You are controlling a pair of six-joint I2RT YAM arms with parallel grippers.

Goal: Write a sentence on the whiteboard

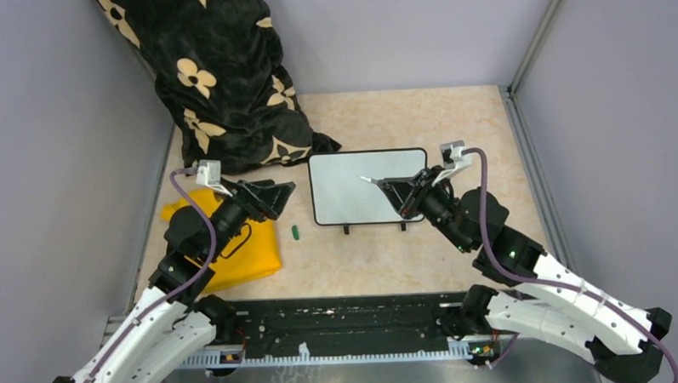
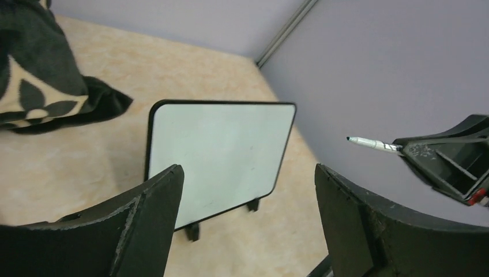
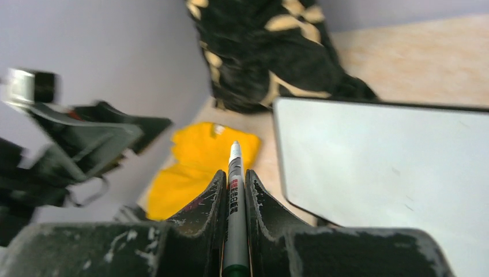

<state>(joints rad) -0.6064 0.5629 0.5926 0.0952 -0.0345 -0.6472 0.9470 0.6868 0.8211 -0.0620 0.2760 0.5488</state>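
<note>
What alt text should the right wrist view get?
The right claw grips a marker, tip pointing away, beside a whiteboard with no writing visible on it. Beyond the tip lie a yellow cloth and a dark floral fabric, with the left arm blurred at the left.

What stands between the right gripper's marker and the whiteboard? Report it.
Nothing visible does. The right gripper is shut on the marker, whose bare tip hangs above the blank whiteboard with only air between. The left gripper, open, and a small green piece both sit left of the board, out of the way.
</note>
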